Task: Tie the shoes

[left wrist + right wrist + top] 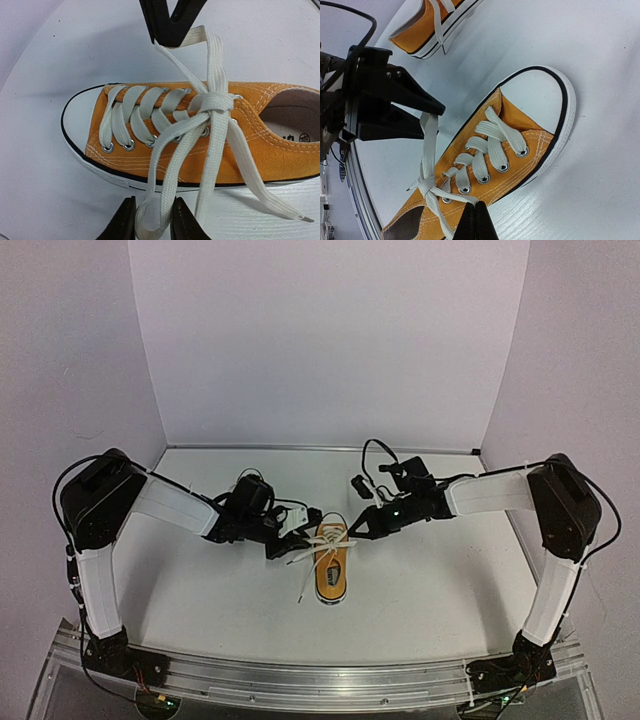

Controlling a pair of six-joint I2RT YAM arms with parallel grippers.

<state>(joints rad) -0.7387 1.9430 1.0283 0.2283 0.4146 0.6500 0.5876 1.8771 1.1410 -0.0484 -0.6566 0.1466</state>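
Lavender walls enclose a white bench on three sides, where, seen from above, one orange shoe lies near the middle. The left arm and right arm reach in from opposite sides, so the left jaws and right jaws flank the white laces. Bare bench surrounds the shoe, and its edges lie well apart from the work.

From the left wrist, the shoe rests on its sole with the toe cap at the left. At the lower edge the left jaws grip a folded strand just beside the sole. At the top the right jaws are pinched shut on the other strand. Both strands run out as loops from a bow over the upper eyelets, an opposed pull apparently meant to draw it snug.

From the right wrist, the right jaws meet in a point on their strand at the lower edge. Across the shoe, the left jaws clamp a taut, rising strand. A second shoe lies beyond, well clear, which seems to leave both arms room to draw outward.
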